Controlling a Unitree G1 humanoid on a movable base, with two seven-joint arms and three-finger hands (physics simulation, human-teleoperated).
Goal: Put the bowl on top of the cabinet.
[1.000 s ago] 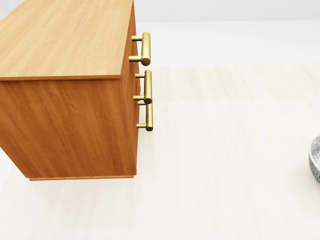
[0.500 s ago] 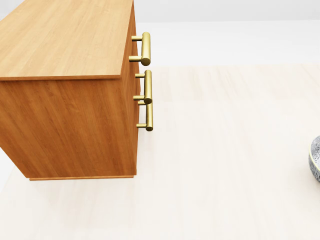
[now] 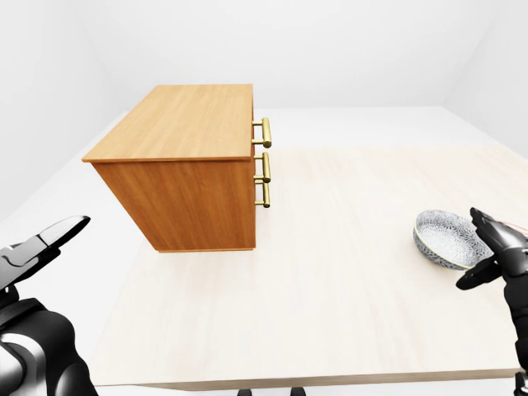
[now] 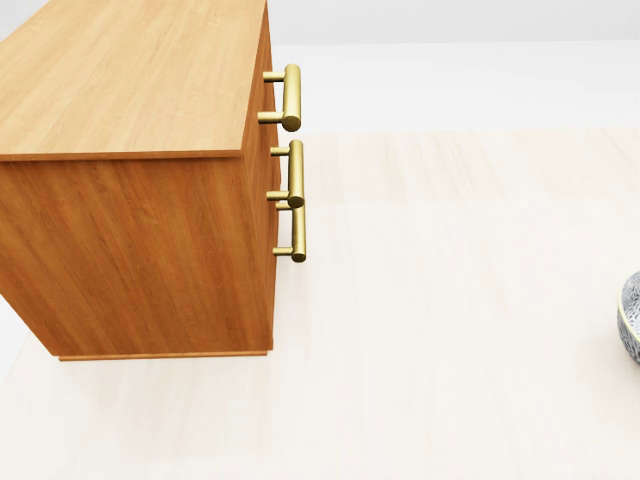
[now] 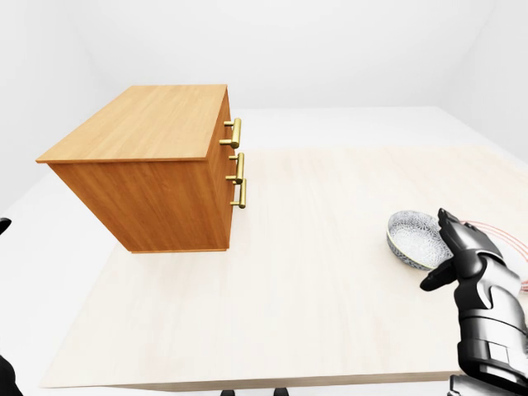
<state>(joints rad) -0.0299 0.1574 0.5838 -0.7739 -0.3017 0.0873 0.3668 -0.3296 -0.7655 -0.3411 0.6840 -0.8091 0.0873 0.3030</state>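
Across the head-view frames nothing moves: cabinet, bench and the sliver of bowl at the right edge keep their places, and the camera is steady. The bowl [image 5: 412, 238] stands on the bench [image 5: 313, 289] at the right of the eye views, well apart from the cabinet [image 3: 186, 161], which stands on the same surface at the left. The right hand [image 5: 472, 260] is just beside the bowl's right rim with its fingers spread and closed on nothing; whether a fingertip touches the rim cannot be told. The left hand [image 3: 43, 243] is low at the left, fingers extended and apart, empty. The step in hand is judged to be the grasp, with the task barely begun. To do it well, the fingers would hook over the rim with one opposed beneath the wall, closing firmly, since the surface looks glazed and may slip. The lift must then clear the cabinet's top edge before the bowl is set flat. The bowl is shallow and round, with a fine grey-blue pattern on white. The cabinet is a warm-grained wooden box with a broad flat top and brass bar handles [image 4: 295, 170] on its right face; the bench is pale, smooth wood.
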